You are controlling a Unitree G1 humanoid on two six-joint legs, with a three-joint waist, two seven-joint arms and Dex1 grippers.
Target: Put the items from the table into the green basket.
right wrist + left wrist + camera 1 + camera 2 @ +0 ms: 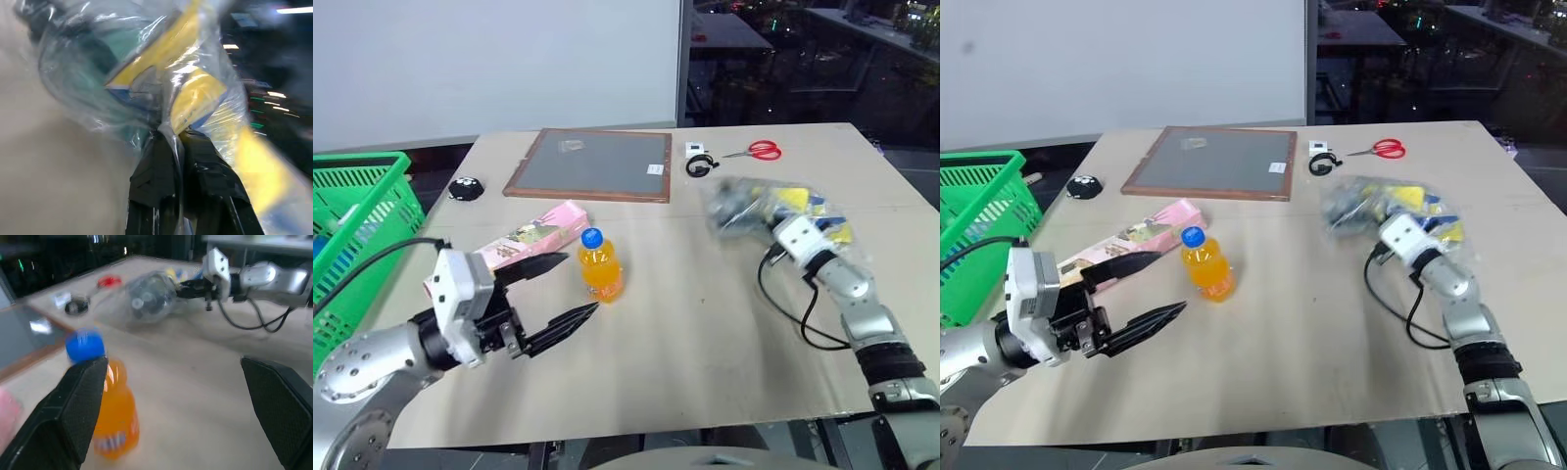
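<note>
A small orange drink bottle (600,266) with a blue cap stands upright mid-table. Just left of it lies the long pink box (524,240). My left gripper (1171,282) is open and points at the bottle from the left, one finger over the pink box and the other nearer the front; it touches neither. In the left wrist view the bottle (110,401) stands beside one finger. On the right, my right gripper (177,142) is shut on the clear crinkly bag (759,208) of blue-and-yellow packets, pinching its plastic. The green basket (357,235) stands past the table's (705,333) left edge.
A wood-framed grey board (592,164) lies at the back centre. Red-handled scissors (759,150) and a small white device with a black ring (698,159) lie at the back right. A small black round object (465,188) sits at the back left. A black cable (793,313) loops off my right wrist.
</note>
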